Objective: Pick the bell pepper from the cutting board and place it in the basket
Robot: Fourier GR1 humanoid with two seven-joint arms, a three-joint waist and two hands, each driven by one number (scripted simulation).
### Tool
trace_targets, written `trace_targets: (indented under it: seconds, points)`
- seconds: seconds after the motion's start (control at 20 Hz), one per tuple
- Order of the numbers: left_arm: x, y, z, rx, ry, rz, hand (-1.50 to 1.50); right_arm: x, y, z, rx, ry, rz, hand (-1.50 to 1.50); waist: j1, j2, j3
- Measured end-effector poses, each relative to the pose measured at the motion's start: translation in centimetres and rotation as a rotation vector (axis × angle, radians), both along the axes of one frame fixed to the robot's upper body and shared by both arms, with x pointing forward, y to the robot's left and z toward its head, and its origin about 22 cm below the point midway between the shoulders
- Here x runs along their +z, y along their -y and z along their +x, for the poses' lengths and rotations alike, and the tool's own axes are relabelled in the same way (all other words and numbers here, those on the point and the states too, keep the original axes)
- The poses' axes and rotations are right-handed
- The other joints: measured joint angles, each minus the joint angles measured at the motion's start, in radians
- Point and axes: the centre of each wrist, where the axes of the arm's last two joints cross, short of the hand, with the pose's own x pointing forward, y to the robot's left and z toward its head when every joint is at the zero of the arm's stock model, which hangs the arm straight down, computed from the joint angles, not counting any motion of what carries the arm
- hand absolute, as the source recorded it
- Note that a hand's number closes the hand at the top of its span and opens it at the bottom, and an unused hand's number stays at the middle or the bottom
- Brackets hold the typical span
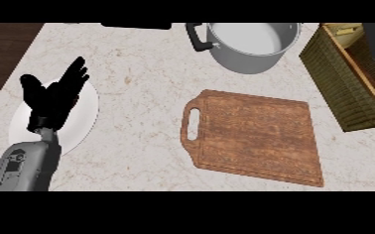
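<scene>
the board (256, 136) lies bare; no pepper shows on it or on the counter, so it may already be in the basket (338, 82), hidden there. the left hand (53, 96) rests open over a plate (88, 111).

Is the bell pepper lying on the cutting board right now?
No. The cutting board shows only bare wood, and no bell pepper shows anywhere on the counter.
</scene>
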Motion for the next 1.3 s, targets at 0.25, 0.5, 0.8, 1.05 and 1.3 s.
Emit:
trace_targets:
  seconds: [0.25,0.5,0.8,1.05,1.3]
  points:
    - [0.2,-0.6,-0.5,0.012,-0.002,-0.003,0.0,-2.0,2.4,0.1,-0.025,-0.028,0.006,1.5,-0.01,-0.005,0.001]
    - [0.3,-1.0,-0.9,0.019,-0.004,-0.004,0.0,-4.0,4.0,0.1,-0.023,-0.01,0.032,1.5,-0.019,-0.009,0.001]
    - [-0.1,-0.7,-1.6,0.03,-0.005,-0.008,0.0,-6.5,7.5,-0.5,-0.096,0.021,0.028,-1.5,-0.03,-0.011,0.002]
    - [0.0,-1.3,-1.7,0.032,-0.004,-0.007,0.0,-8.9,9.4,-1.1,-0.137,0.033,0.06,-1.5,-0.032,-0.012,0.002]
    - [0.3,-1.0,-1.3,0.037,-0.005,-0.006,0.0,-9.2,9.4,-1.1,-0.111,0.086,0.071,-1.5,-0.033,-0.013,0.002]
